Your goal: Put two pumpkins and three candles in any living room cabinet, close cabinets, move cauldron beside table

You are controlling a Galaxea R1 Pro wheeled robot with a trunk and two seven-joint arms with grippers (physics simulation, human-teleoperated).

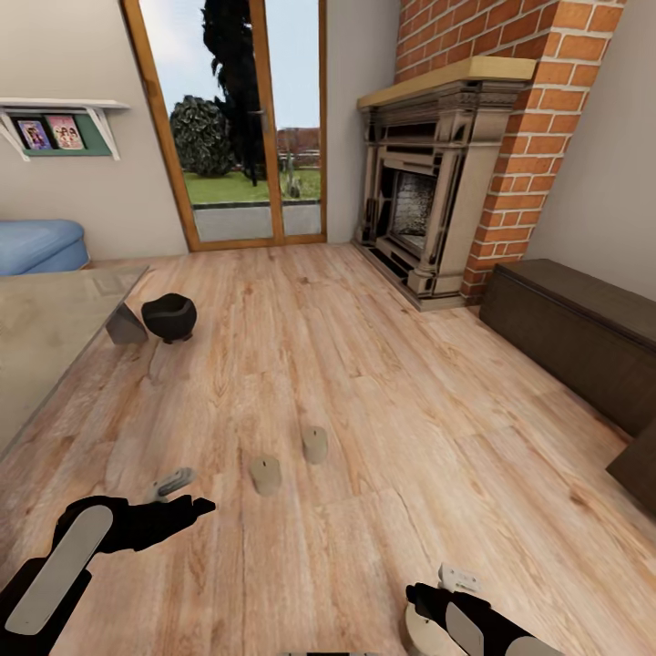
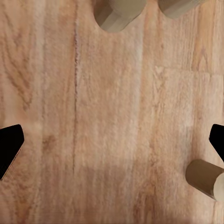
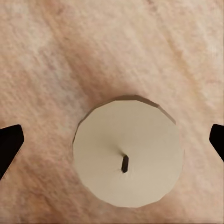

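Two squat beige candles stand on the wood floor, one (image 1: 265, 475) just ahead of my left gripper (image 1: 187, 495) and another (image 1: 314, 444) a little farther off. That gripper is open above bare floor (image 2: 112, 144), with both candles (image 2: 119, 14) (image 2: 179, 4) beyond its tips. My right gripper (image 1: 437, 588) hangs open over a third candle (image 1: 419, 633), which sits wick-up between its fingers (image 3: 126, 158) untouched. The black cauldron (image 1: 169, 317) rests on the floor by the corner of the glossy table (image 1: 55, 337). The dark-brown cabinet (image 1: 583, 337) runs along the right wall, shut. The pumpkins are out of view.
A brick fireplace (image 1: 437, 191) stands at the back right and glass doors (image 1: 237, 128) at the back. A blue sofa (image 1: 36, 244) is behind the table. Another dark wood piece (image 1: 638, 466) juts in at the right edge.
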